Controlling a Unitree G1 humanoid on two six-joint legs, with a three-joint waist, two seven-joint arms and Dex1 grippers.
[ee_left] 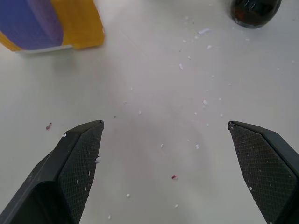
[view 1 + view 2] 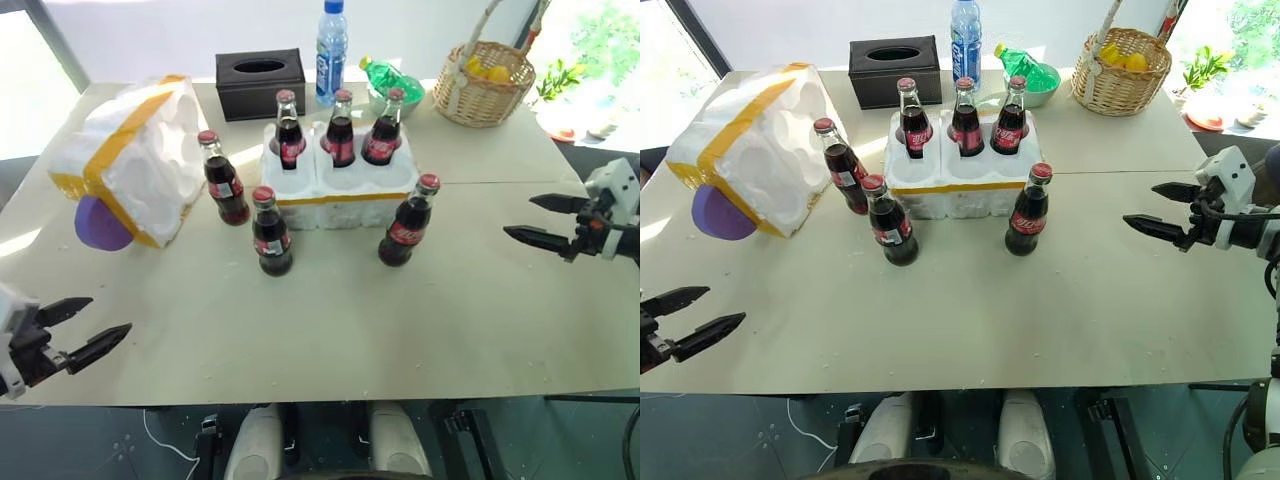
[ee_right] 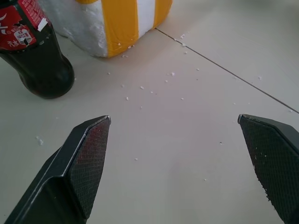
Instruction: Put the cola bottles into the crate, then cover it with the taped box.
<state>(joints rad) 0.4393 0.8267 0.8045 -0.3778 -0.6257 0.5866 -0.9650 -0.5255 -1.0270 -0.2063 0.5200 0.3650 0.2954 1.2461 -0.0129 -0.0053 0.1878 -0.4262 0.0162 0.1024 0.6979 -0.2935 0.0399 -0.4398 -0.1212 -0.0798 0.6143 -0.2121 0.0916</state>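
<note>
White styrofoam dead centre on your table (image 2: pixel 330 330): that's the crate (image 2: pixel 340 185), yellow tape band round its base, and its back row is full, with three cola bottles (image 2: pixel 341 128) standing upright in the far wells. The near wells sit unfilled. Three more bottles stand loose on the tabletop: one (image 2: pixel 225 178) just off the crate's left end, one (image 2: pixel 271 231) in front of its left corner, one (image 2: pixel 407 221) at its front right corner.

Over on the left you've got the taped box (image 2: pixel 130 155), tipped on its side with the hollow facing the crate, and a purple round object (image 2: pixel 100 224) tucked at its lower edge.

Your left gripper (image 2: pixel 85 327) hangs low at the near left edge, fingers spread wide, holding nothing. Your right gripper (image 2: pixel 1167 210) hovers over the right side of the table, well apart from the nearest bottle, fingers equally wide and unloaded.

Behind the crate: a black tissue box (image 2: pixel 260 83), a blue-capped water bottle (image 2: pixel 331 40), a green plastic bottle (image 2: pixel 392 77) and a wicker basket (image 2: pixel 487 82).
</note>
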